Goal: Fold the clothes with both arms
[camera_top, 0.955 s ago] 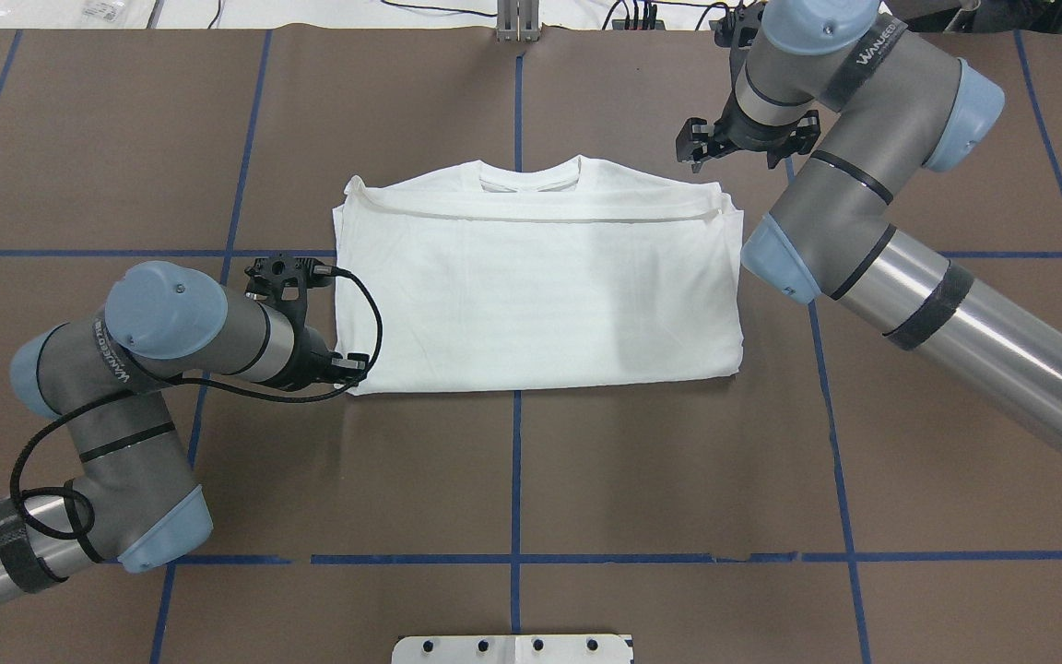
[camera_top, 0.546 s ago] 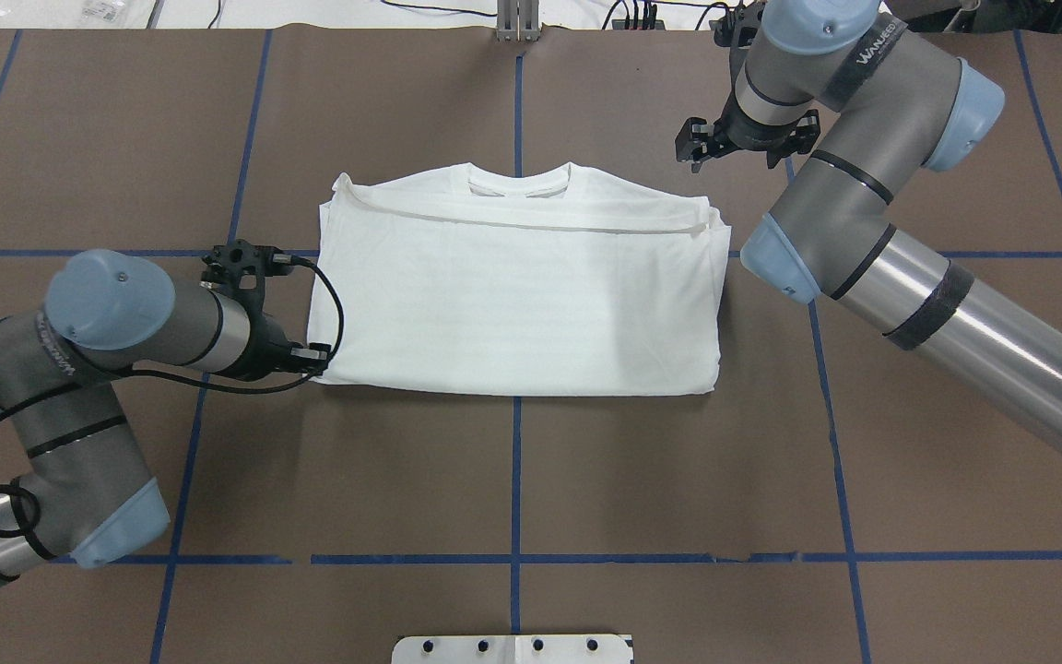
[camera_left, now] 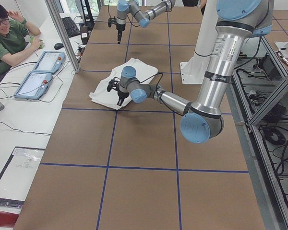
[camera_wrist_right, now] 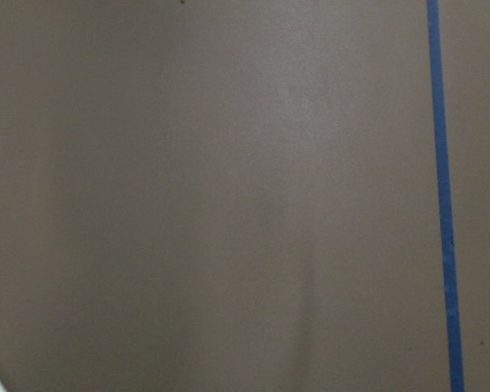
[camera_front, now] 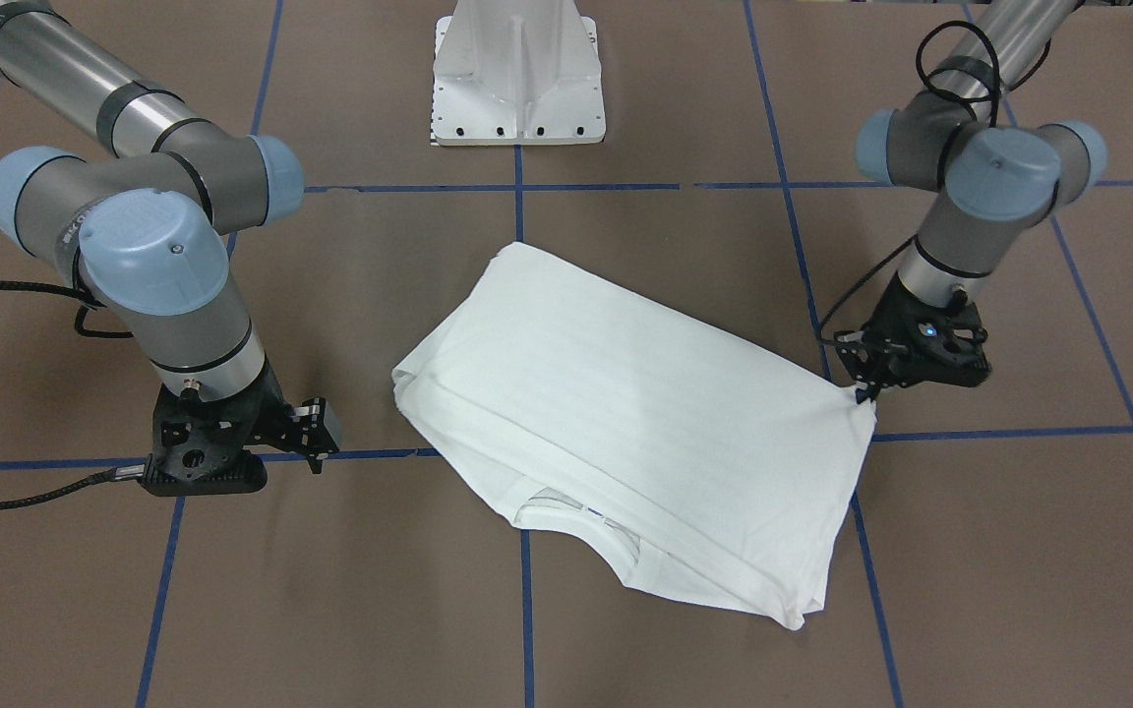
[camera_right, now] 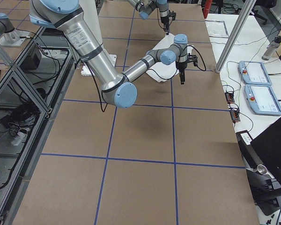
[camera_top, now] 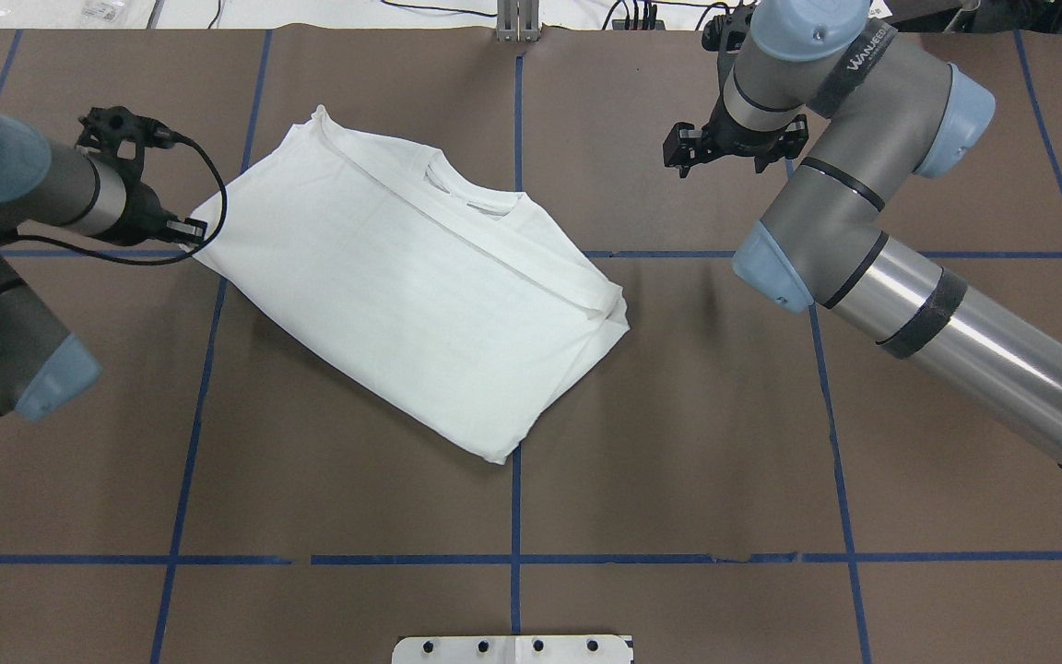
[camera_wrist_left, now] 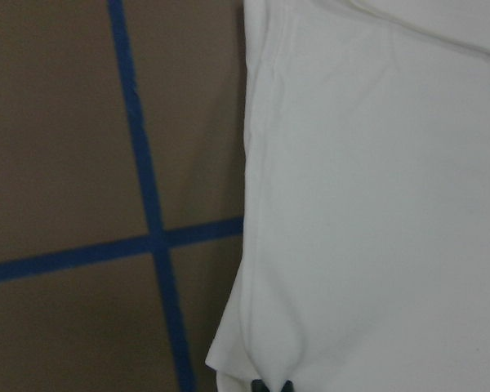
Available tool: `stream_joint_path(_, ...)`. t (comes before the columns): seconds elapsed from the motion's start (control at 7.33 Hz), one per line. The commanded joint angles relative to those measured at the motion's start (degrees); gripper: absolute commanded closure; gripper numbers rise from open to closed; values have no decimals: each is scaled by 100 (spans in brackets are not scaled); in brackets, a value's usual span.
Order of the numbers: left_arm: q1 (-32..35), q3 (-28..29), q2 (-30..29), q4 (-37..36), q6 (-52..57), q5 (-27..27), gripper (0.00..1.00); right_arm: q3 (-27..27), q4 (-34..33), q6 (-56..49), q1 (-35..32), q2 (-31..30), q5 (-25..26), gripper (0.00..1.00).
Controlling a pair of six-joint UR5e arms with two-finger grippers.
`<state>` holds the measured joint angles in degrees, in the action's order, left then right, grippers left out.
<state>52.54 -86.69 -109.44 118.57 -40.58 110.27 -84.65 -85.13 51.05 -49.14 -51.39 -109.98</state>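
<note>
The clothes are one white shirt (camera_top: 402, 286), folded into a flat rectangle that lies diagonally on the brown table, collar (camera_top: 466, 189) toward the far side. No printed text shows. My left gripper (camera_top: 192, 231) is shut on the shirt's left corner, low at the table. In the front-facing view that pinched corner (camera_front: 866, 393) is pulled to a point, and the left wrist view shows cloth (camera_wrist_left: 376, 204) bunched at the fingertips (camera_wrist_left: 261, 384). My right gripper (camera_top: 725, 148) points down over bare table beyond the shirt's right end, open and holding nothing, well apart from the cloth (camera_front: 626, 433).
The white pedestal base (camera_front: 519, 74) stands at the near middle edge. Blue tape lines (camera_top: 514, 480) cross the brown table. Past the far edge a seated person (camera_left: 9, 40) and two control tablets (camera_left: 36, 72) sit behind a metal post (camera_left: 62, 33).
My left gripper has dragged its shirt corner leftward and away from the robot. The shirt has swung from square to diagonal and slid left. The right arm has barely moved.
</note>
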Motion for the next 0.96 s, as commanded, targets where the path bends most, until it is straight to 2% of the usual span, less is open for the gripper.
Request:
stream_joint_path(0.0, 598, 1815, -1197, 60, 681, -32, 100, -104, 5, 19, 80, 6, 3, 0)
stream_joint_path(0.14, 687, 2266, -1489, 104, 839, -93, 100, -96, 5, 28, 124, 14, 12, 0)
stream_joint_path(0.27, 740, 2462, -1710, 122, 902, -241, 100, -52, 5, 132, 185, 67, 30, 0)
stream_joint_path(0.41, 862, 2438, -1729, 209, 928, -156, 1, 0, -4, 386, 282, 206, 47, 0)
stream_joint_path(0.55, 976, 2324, -1695, 236, 929, 393, 0, 358, -4, 519, 404, 634, 65, 0)
stream_joint_path(0.68, 1004, 2184, -1651, 263, 920, 660, 0, 970, 274, 781, 562, 1117, 143, 0)
stream_joint_path(0.82, 1013, 1913, -1459, 272, 894, 671, 0, 1664, 1147, 1262, 720, 1400, 318, 0)
